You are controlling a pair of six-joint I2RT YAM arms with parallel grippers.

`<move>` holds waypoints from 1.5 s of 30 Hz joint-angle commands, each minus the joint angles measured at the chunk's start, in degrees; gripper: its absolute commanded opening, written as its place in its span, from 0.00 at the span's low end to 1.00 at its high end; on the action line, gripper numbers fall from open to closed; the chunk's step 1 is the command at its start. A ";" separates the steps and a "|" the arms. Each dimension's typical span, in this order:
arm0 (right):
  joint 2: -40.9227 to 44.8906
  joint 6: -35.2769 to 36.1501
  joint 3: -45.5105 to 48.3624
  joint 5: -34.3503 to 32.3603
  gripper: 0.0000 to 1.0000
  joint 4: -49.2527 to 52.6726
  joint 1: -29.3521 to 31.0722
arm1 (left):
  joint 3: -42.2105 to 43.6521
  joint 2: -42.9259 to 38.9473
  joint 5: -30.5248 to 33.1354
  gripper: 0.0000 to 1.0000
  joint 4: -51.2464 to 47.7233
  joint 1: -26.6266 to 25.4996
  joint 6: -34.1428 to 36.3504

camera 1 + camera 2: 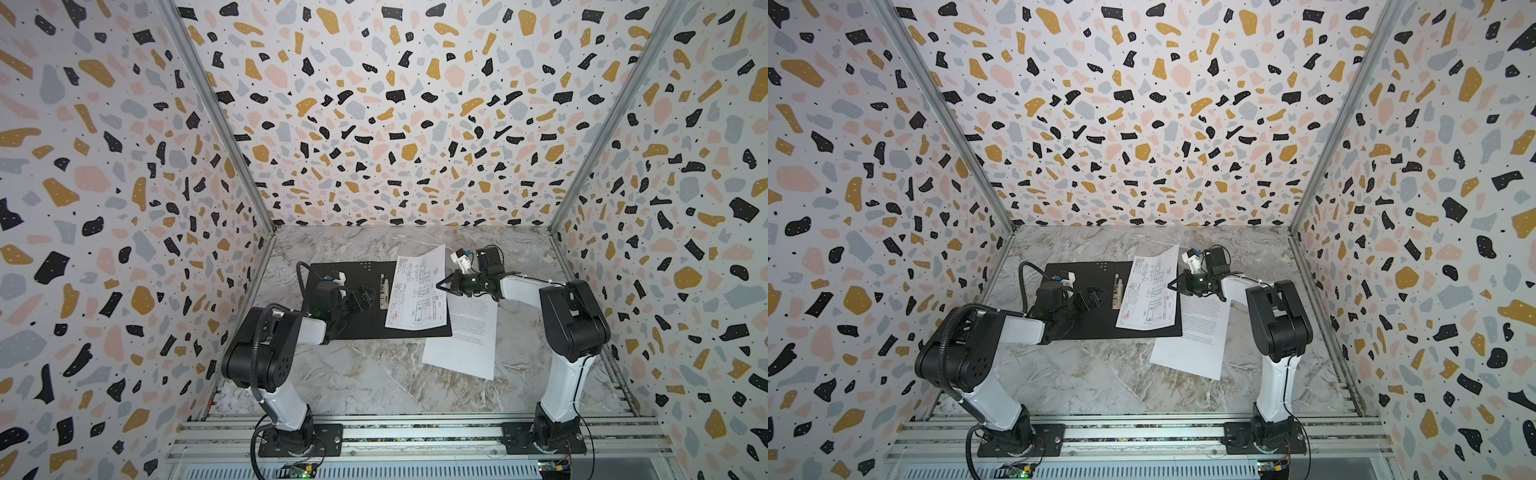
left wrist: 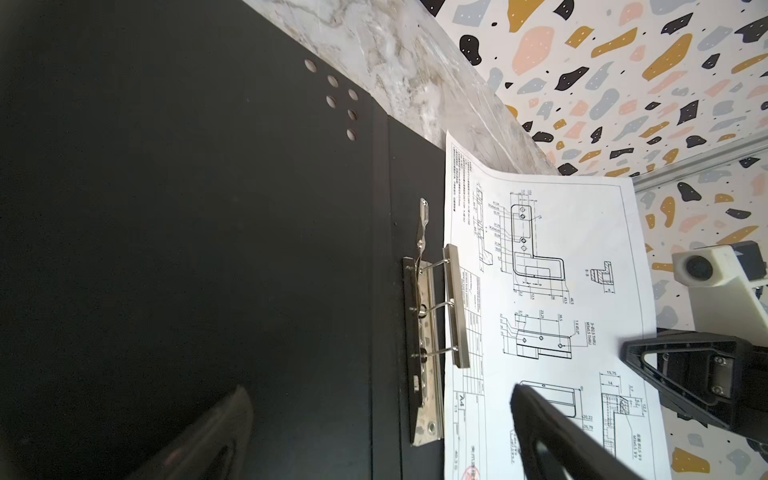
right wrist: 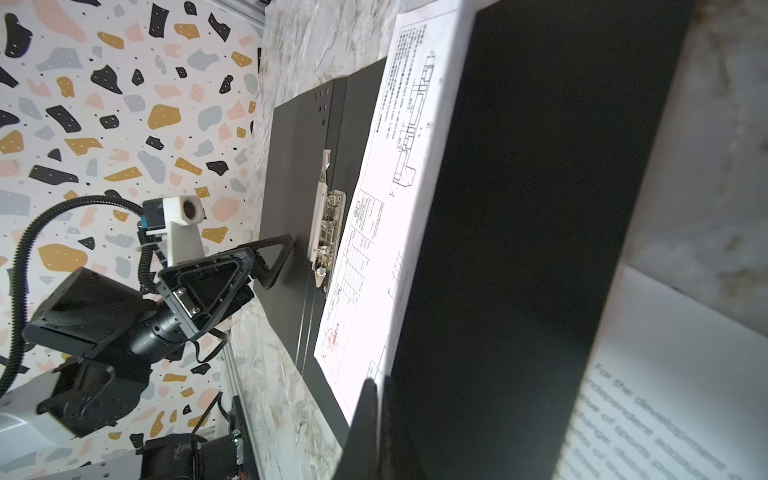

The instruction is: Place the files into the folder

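Folder (image 1: 374, 328) is lying open mid-frame, drawing sheet (image 1: 417, 299) resting on its right half; text sheet (image 1: 461, 349) is lying lower right on the worktop (image 1: 353, 374). Right jaws, shut at the drawing sheet's right edge, are gripping it, holding it partly raised; left jaws are hovering wide open, empty

Folder (image 2: 208, 249) inside: matt black, smooth; card or plastic, cannot tell. Spine clip (image 2: 457, 307): bright metal, glossy. Drawing sheet (image 2: 540, 291): thin white paper, matt. Text sheet (image 1: 465, 345): same plain paper. Table (image 1: 353, 374): marble-look top, slight sheen. My left fingers (image 2: 582, 457): black plastic, dull. My right fingers (image 2: 631, 353): likewise.
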State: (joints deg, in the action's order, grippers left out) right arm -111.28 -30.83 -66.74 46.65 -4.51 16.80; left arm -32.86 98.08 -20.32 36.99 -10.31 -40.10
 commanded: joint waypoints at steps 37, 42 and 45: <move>-6.41 11.04 -5.81 3.35 0.00 5.48 0.70 | 3.43 2.31 -0.27 1.00 -9.13 -0.24 -0.33; -6.14 10.68 -4.84 2.75 0.00 5.04 0.69 | 3.42 2.30 -0.30 1.00 -9.22 -0.24 -0.35; -6.24 9.88 -4.83 2.40 0.00 4.76 0.68 | 3.51 2.22 -0.23 1.00 -9.22 -0.24 -0.38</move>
State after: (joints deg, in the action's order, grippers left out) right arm -117.80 -21.12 -70.89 49.34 -0.64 17.28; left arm -32.23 98.08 -20.53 38.06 -10.31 -39.86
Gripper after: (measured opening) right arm 0.041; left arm 0.997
